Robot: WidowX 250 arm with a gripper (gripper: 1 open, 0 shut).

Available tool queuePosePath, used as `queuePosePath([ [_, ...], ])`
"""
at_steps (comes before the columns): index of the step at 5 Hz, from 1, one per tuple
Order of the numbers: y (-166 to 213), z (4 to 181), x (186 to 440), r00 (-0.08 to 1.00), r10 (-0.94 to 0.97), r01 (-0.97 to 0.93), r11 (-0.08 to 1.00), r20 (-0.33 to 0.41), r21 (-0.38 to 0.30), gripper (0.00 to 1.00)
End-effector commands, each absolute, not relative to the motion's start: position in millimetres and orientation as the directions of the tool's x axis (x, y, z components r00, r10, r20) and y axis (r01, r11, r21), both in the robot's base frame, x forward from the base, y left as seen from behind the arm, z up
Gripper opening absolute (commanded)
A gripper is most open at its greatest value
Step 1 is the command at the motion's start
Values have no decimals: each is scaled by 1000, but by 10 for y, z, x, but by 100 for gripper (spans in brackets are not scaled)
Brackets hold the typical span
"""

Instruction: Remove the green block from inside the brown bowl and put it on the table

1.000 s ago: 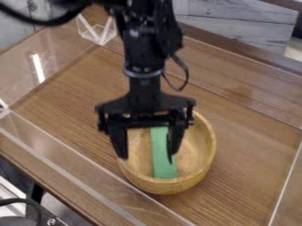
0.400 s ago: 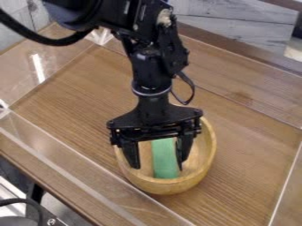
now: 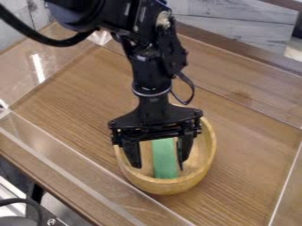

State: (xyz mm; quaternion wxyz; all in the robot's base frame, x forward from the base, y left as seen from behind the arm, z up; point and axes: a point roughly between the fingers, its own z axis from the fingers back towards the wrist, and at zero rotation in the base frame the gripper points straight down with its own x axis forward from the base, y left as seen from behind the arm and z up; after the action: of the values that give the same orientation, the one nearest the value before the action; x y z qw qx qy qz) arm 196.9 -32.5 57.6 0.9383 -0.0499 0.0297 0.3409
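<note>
One green block [image 3: 167, 158] lies inside the brown bowl [image 3: 192, 180], in the lower middle of the frame. The block is long and narrow, and its length goes more or less up and down in the picture. Its upper part is partly hidden by the black gripper [image 3: 157, 148], so I cannot see where this end finishes. The two fingers [image 3: 134, 155] of the gripper are apart, one to the left of the block and one at its upper right. If they touch the block, I cannot tell. The black robot arm [image 3: 150, 66] comes down from the upper middle of the frame, over the back part of the bowl. The bowl stands on the brown wooden bench [image 3: 242, 141], and a dark cable [image 3: 24, 202] is at the lower left.
</note>
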Motion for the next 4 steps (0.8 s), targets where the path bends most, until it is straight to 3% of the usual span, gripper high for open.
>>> queuePosePath([
  [1, -295, 627, 2061, 763, 643, -646, 756, -67, -104, 100],
  [4, -241, 600, 2116, 762, 645, -647, 752, -65, -121, 100],
])
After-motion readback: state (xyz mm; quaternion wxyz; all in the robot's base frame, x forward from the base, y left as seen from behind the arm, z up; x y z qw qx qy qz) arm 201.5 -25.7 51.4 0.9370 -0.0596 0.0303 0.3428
